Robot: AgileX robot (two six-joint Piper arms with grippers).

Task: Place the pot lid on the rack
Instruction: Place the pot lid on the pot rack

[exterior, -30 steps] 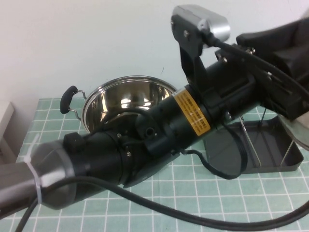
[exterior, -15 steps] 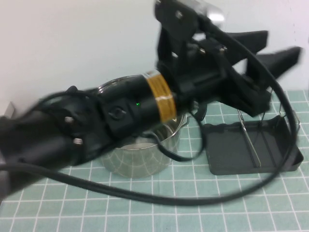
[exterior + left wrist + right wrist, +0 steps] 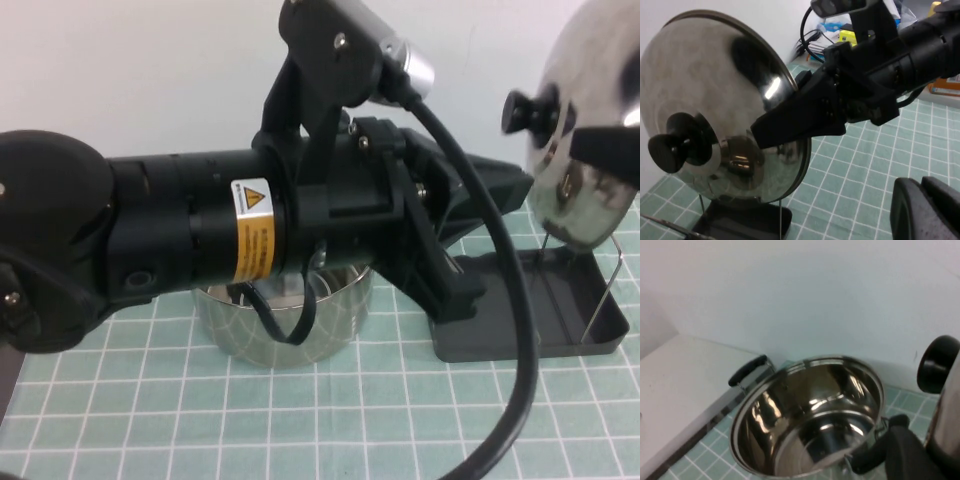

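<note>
The pot lid (image 3: 590, 110), shiny steel with a black knob (image 3: 527, 108), hangs on edge in the air above the rack (image 3: 520, 325). My right gripper (image 3: 600, 148) is shut on the lid's rim. The left wrist view shows the lid (image 3: 705, 85), a right finger (image 3: 800, 117) across its face, and the rack's dark tray (image 3: 740, 222) below it. The right wrist view shows the lid's edge (image 3: 950, 410) and knob (image 3: 937, 362). My left gripper (image 3: 925, 210) is shut and empty, held above the mat beside the lid; its arm fills the middle of the high view.
The open steel pot (image 3: 285, 325) stands on the green checked mat (image 3: 380, 410) left of the rack, partly hidden by my left arm; the right wrist view shows the pot (image 3: 810, 410) too. A wire divider (image 3: 600, 295) stands in the rack. A white wall is behind.
My left arm has swung left and lower across the view. The lid has come into view at the upper right, above the rack.
</note>
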